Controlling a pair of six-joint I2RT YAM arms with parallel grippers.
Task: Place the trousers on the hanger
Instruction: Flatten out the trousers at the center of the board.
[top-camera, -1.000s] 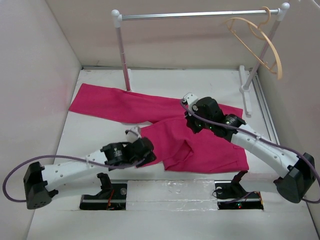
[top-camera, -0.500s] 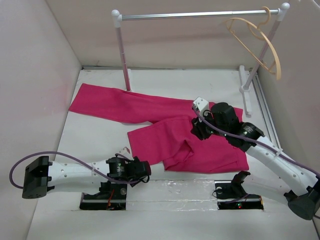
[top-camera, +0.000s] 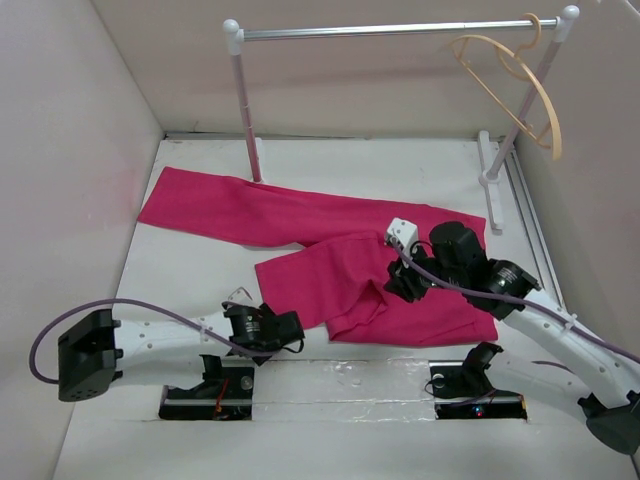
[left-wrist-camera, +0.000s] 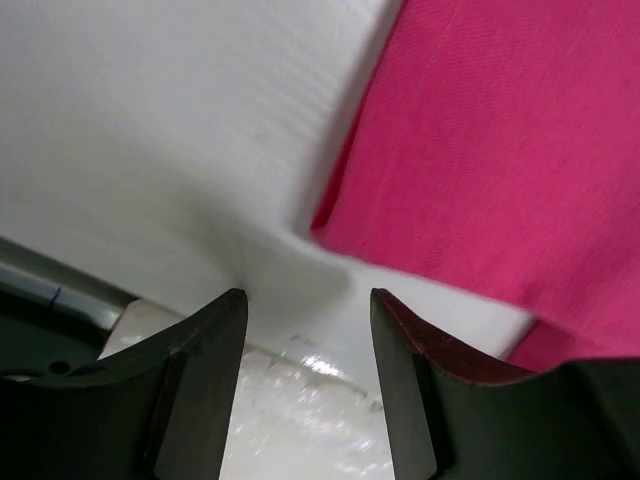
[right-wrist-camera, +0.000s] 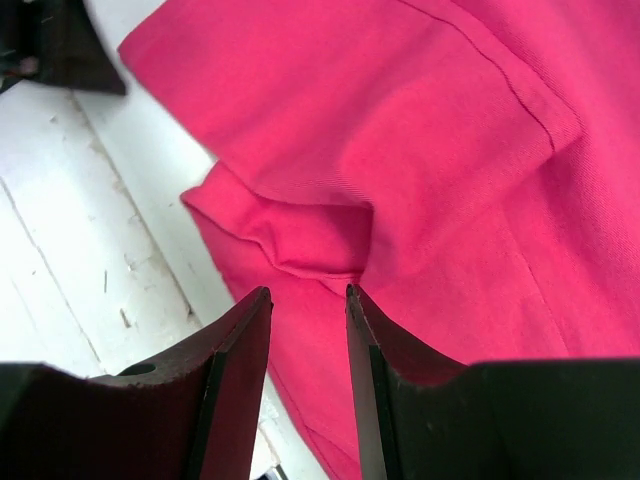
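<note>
The pink trousers (top-camera: 330, 250) lie flat on the white table, one leg stretching to the back left and a folded part in the middle. The tan wooden hanger (top-camera: 515, 85) hangs empty by its hook at the right end of the rail. My left gripper (top-camera: 288, 330) is low by the trousers' near left corner (left-wrist-camera: 480, 150); in the left wrist view the left gripper (left-wrist-camera: 308, 300) is open over bare table, holding nothing. My right gripper (top-camera: 402, 282) hovers over the folded cloth (right-wrist-camera: 400, 150); in the right wrist view the right gripper (right-wrist-camera: 308, 295) is open and empty.
A white-and-silver rail frame (top-camera: 390, 30) spans the back, with its left post (top-camera: 247, 110) behind the trouser leg and its right foot (top-camera: 490, 180) near the right wall. Pale walls close in on both sides. A shiny strip (top-camera: 340, 375) runs along the near edge between the arm bases.
The right gripper has opened, let go of the cloth and moved toward the near edge. The left arm has pulled off the trousers toward the near edge, its jaws widening slightly.
</note>
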